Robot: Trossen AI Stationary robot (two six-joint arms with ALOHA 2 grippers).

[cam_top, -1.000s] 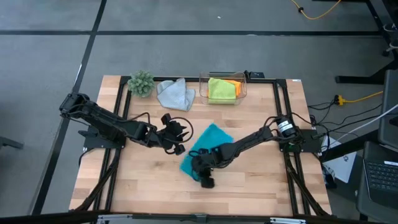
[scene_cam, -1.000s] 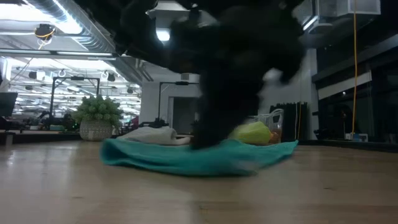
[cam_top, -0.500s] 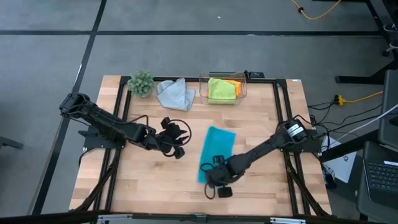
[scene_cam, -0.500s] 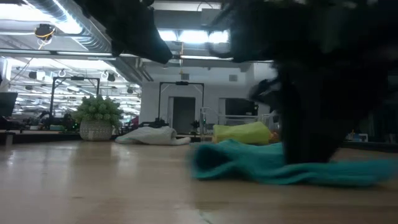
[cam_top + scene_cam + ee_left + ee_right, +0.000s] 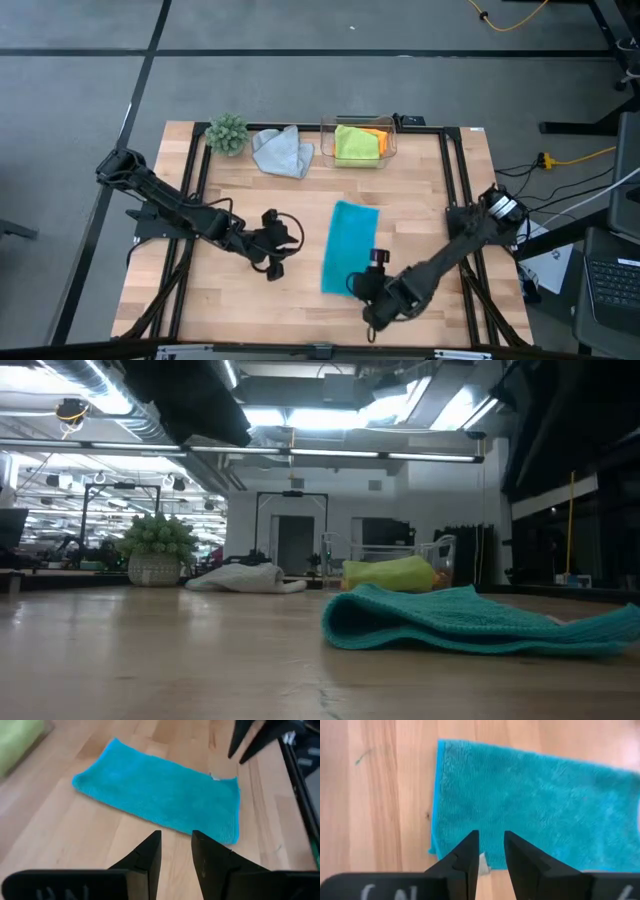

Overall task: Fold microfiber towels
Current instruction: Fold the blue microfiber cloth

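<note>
Left gripper (image 5: pixel 272 268) hangs well above mid-table, fingers slightly apart and empty; right gripper (image 5: pixel 368 283) (arm stretched far forward) likewise, near the front edge.

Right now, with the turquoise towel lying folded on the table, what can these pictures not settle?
- Orange microfibre towel: mostly hidden under the lime green towel in the clear plastic box, high view.
- Turquoise microfibre towel: far end cut off by the edge, low view.
- Layers in that folded towel: not countable anywhere.
- Both grippers: partly out of frame in the low view.
</note>
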